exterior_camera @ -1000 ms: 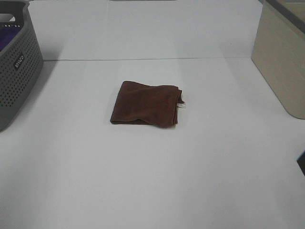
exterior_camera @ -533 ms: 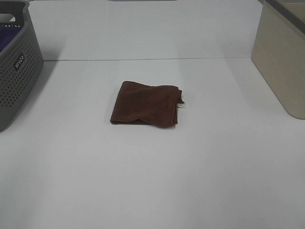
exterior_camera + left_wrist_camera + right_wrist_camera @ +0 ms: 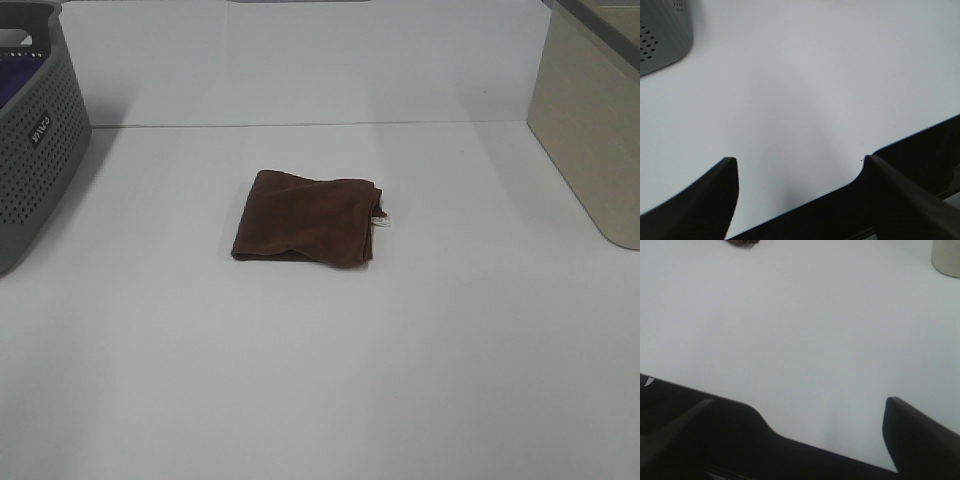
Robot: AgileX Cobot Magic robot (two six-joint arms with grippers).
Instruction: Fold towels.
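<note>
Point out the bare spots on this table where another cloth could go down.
Bare table fills the near side in front of the brown towel. More lies between the towel and the grey basket on the left, and between the towel and the beige bin on the right. Only those two edges are crowded.

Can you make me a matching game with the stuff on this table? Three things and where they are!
Things:
1. brown towel
2. grey basket
3. beige box

Places in the high view:
A. left edge of the table
B. right edge of the table
C. middle of the table, folded

Pairs: 1-C, 2-A, 3-B
</note>
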